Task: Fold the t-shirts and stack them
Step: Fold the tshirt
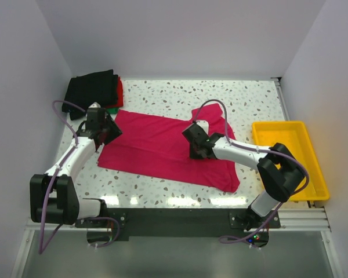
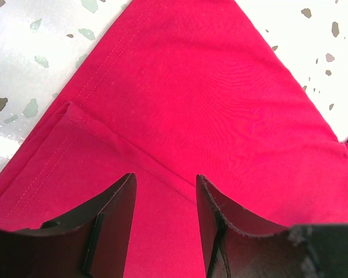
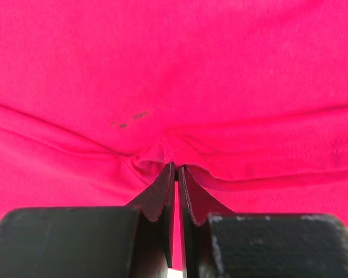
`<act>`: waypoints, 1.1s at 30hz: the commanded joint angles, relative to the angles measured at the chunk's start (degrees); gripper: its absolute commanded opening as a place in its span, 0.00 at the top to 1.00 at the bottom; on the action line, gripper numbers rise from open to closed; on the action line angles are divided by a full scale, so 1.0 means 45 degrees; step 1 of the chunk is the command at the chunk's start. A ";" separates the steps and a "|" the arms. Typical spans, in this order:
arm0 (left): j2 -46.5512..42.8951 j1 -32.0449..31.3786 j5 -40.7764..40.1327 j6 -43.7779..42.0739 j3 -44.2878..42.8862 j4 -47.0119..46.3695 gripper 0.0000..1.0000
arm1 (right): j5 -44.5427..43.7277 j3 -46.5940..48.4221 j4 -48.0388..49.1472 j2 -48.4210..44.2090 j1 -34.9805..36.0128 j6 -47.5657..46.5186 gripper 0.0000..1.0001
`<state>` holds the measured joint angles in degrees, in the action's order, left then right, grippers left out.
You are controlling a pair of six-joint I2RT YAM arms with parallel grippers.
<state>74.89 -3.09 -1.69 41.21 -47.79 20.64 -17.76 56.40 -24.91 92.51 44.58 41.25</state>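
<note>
A magenta-pink t-shirt lies spread on the speckled table. My left gripper is open over its left edge, its jaws either side of flat cloth near a folded hem. My right gripper is shut on a pinched fold of the pink shirt near its middle right. A stack of folded shirts, black on top with red and green below, sits at the far left corner.
A yellow plastic tray stands at the right edge of the table. White walls close in the left, back and right. A white part shows on my right gripper.
</note>
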 commanded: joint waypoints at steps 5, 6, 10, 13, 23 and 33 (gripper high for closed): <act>0.0076 0.0004 0.0220 -0.0252 -0.0337 -0.0486 0.50 | -0.1209 0.1625 -0.0188 0.1082 0.0035 -0.1042 0.95; 0.0115 0.0004 0.0259 -0.0271 -0.0337 -0.0505 0.50 | -0.1249 0.1839 -0.0111 0.1334 0.0016 -0.1120 0.95; 0.0134 0.0004 0.0318 -0.0291 -0.0356 -0.0505 0.50 | -0.1308 0.2192 0.0280 0.1746 0.0016 -0.1609 0.95; 0.0212 0.0004 0.0318 -0.0291 -0.0395 -0.0505 0.49 | -0.1346 0.2349 0.0592 0.1864 0.0016 -0.1824 0.94; 0.0915 0.0004 0.0708 -0.0252 -0.0883 -0.0388 0.47 | -0.1678 0.2739 0.1511 0.1884 -0.0004 -0.2741 0.76; 0.1657 0.0004 0.0904 -0.0115 -0.1372 -0.0447 0.47 | -0.1894 0.3112 0.0030 0.1419 -0.0023 -0.1984 0.75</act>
<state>81.87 -3.09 1.41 40.91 -51.13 20.56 -23.55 69.52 -21.87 101.97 44.58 29.76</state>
